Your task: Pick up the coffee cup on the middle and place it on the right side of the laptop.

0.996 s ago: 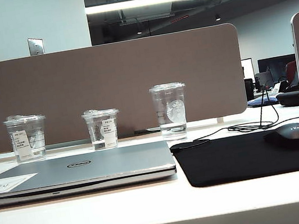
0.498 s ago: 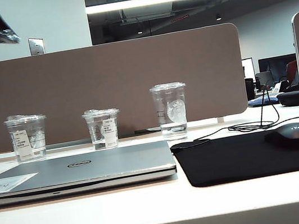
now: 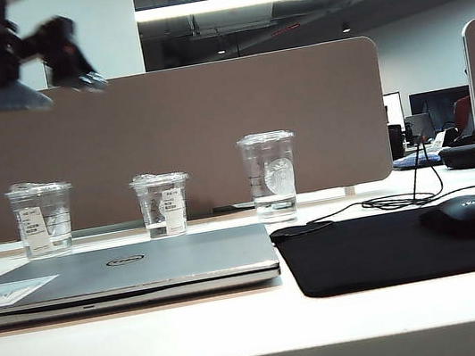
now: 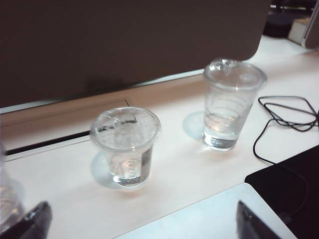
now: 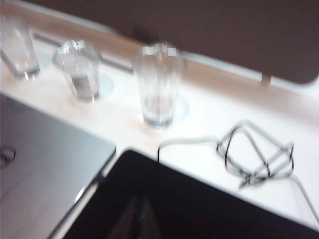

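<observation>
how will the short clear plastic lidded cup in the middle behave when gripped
The short clear plastic lidded cup probably flexes if squeezed: thin wall. A little liquid at its bottom likely steadies it, yet may slosh. The smooth wall may slip.

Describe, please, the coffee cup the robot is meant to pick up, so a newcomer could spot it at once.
Start at the closed silver laptop on the white desk; three clear lidded cups stand in a row behind it, before the grey partition. The coffee cup is the middle one. It is short and wide with a white sticker, unlike the taller logo cup to its right, and its stickered twin stands farthest left.
</observation>
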You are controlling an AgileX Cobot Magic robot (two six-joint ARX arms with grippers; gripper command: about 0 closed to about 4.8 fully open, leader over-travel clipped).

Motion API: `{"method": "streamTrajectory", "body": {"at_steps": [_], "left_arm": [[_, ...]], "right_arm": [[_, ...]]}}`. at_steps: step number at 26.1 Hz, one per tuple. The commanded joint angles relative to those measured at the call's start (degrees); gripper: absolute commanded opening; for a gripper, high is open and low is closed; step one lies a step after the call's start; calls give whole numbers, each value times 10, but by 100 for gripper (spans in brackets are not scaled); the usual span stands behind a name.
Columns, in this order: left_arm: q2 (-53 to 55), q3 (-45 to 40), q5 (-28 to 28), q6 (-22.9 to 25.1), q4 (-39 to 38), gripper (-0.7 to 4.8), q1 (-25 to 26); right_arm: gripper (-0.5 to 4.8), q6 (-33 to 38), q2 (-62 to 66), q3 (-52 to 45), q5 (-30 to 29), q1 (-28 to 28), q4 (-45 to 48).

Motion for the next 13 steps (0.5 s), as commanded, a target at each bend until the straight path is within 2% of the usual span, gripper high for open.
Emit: {"method": "streamTrajectory", "body": {"at_steps": [1, 5, 9, 13], "left_arm": [[68, 20, -10, 0, 18, 479, 1], [192, 82, -38, -5, 46, 479, 0], [283, 151, -38, -9, 51, 479, 0], [384, 252, -47, -40, 43, 479, 0]], "right_arm": [[-6, 1, 18, 7, 0, 1, 56], [-6, 2, 50, 12, 2, 1, 66], [-5, 2, 76, 12, 2, 1, 70], [-6, 1, 90, 12, 16, 1, 73]]}}
